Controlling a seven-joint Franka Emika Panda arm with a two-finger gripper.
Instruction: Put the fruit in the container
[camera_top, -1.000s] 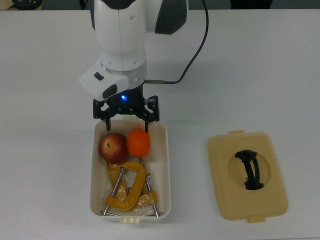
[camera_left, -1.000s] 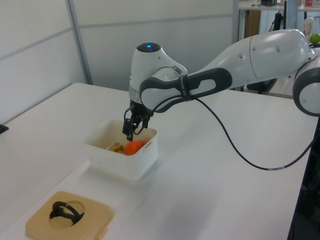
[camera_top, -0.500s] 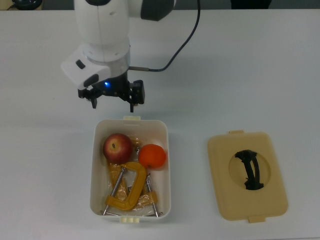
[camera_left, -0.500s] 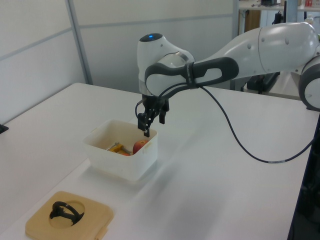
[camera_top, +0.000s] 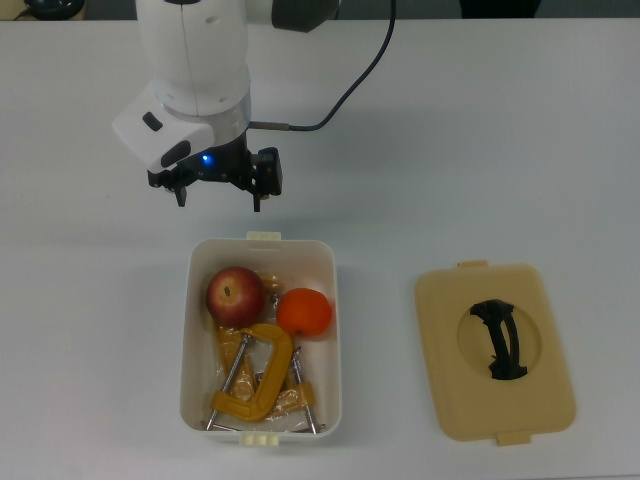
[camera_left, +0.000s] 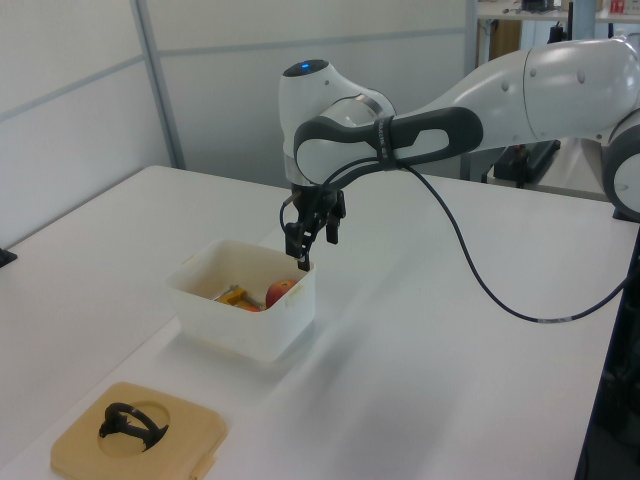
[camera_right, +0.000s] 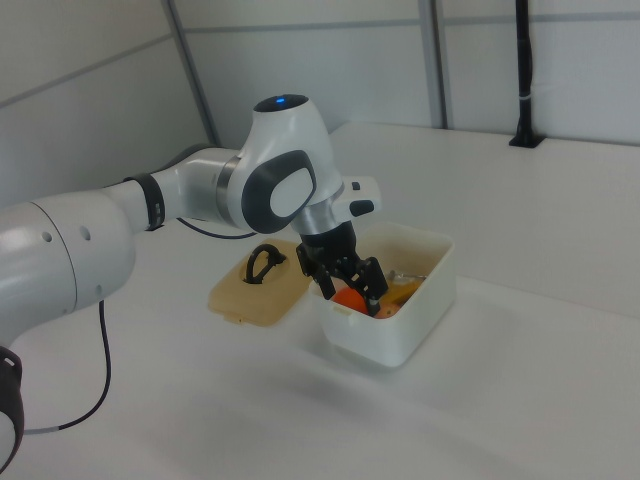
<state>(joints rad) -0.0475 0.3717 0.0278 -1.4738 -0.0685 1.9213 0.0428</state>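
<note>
Your dark red apple (camera_top: 236, 295) and smooth bright orange fruit (camera_top: 305, 312) sit side by side inside the white, round-cornered plastic tub (camera_top: 334, 330), touching yellow-orange metal C-clamps (camera_top: 256, 380). The pincer (camera_top: 218, 193) hangs released and empty just outside the tub's far short side. On the top view's right, a flat tan lid (camera_top: 495, 352) lies apart on the white bench (camera_top: 500, 150). In the left view the tub wall hides most of the contents.

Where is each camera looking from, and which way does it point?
Top view: straight above, looking down on the table, white tub and tan lid; the arm's wrist and gripper show.
Left view: beside the table, looking across it at the tub; the long arm reaches in from the left view's right.
Right view: opposite side; the arm enters from the right view's left.
All three share the tub, lid and gripper.
</note>
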